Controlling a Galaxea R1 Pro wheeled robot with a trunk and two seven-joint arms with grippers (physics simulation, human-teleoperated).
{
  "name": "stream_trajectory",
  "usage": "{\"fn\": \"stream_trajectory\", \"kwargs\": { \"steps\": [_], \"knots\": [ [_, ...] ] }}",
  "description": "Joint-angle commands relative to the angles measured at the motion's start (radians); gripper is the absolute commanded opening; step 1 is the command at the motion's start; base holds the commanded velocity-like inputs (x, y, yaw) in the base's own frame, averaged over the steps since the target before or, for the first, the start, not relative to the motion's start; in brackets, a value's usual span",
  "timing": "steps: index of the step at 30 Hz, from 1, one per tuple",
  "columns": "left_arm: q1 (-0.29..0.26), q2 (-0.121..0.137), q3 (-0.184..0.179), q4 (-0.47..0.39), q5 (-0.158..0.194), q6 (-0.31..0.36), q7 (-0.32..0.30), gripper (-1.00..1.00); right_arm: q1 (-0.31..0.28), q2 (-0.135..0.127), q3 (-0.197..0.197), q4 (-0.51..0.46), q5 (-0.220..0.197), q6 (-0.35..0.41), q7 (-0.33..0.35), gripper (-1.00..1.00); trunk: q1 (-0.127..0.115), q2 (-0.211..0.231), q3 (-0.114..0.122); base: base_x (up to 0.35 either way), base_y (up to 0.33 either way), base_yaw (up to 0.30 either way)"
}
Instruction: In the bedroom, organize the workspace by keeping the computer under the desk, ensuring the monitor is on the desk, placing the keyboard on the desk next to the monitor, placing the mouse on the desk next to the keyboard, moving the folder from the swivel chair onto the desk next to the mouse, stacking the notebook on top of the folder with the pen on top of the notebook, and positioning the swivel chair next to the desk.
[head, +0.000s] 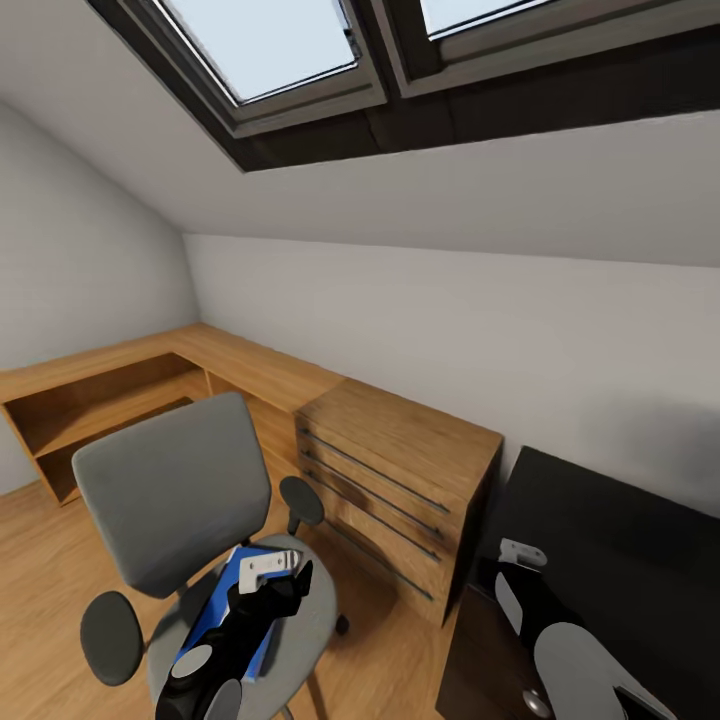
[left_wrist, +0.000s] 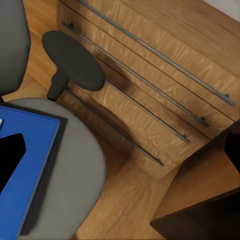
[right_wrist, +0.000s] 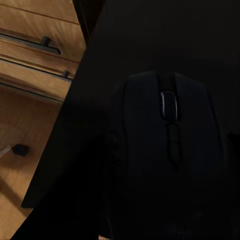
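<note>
The grey swivel chair (head: 170, 490) stands on the wood floor at lower left, facing me. A bright blue folder (head: 215, 615) lies on its seat (left_wrist: 75, 170). My left gripper (head: 285, 590) hovers just above the folder's far end, open. One black fingertip (left_wrist: 11, 160) shows over the blue cover and the other at the opposite edge of the left wrist view. My right gripper (head: 510, 575) hangs over the black desk (head: 620, 530) at lower right. In the right wrist view, a black mouse (right_wrist: 167, 160) is held in the gripper above the desk top; the fingers are lost against the dark surface.
A light-wood chest (head: 400, 470) with bar handles stands between the chair and the black desk. The chair's black armrest (left_wrist: 72, 60) reaches close to its drawers. A low wooden corner shelf (head: 110, 390) runs along the left walls under the sloped ceiling and skylights.
</note>
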Motion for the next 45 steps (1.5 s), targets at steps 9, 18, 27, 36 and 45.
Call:
{"fn": "stream_trajectory", "kwargs": {
  "steps": [9,18,27,36,45],
  "knots": [
    [-0.001,0.000,-0.001,-0.001,0.011,0.003,0.009,1.00,-0.001,-0.002,-0.006,-0.002,0.009,0.010,0.003,-1.00,0.000,-0.001,-0.001,0.011,0.000,0.001],
    [-0.001,0.000,-0.001,-0.001,0.011,0.003,0.009,1.00,-0.001,-0.002,-0.006,-0.001,0.009,0.006,0.007,-1.00,0.000,-0.001,-0.001,0.061,0.000,0.000],
    [-0.001,0.000,-0.001,-0.001,0.011,0.003,0.009,1.00,-0.001,-0.005,-0.005,0.004,0.009,0.004,0.007,-1.00,0.000,-0.001,-0.001,0.055,0.000,0.000],
    [-0.001,0.000,-0.001,-0.001,0.011,0.003,0.009,1.00,-0.001,-0.007,-0.004,0.005,0.010,0.004,0.005,1.00,0.000,-0.001,-0.001,0.002,0.000,0.000],
    [-0.001,0.000,-0.001,-0.001,0.011,0.003,0.009,1.00,-0.001,-0.005,-0.005,0.005,0.010,0.001,0.005,1.00,0.000,-0.001,-0.001,0.000,0.000,0.000]
  ]
}}
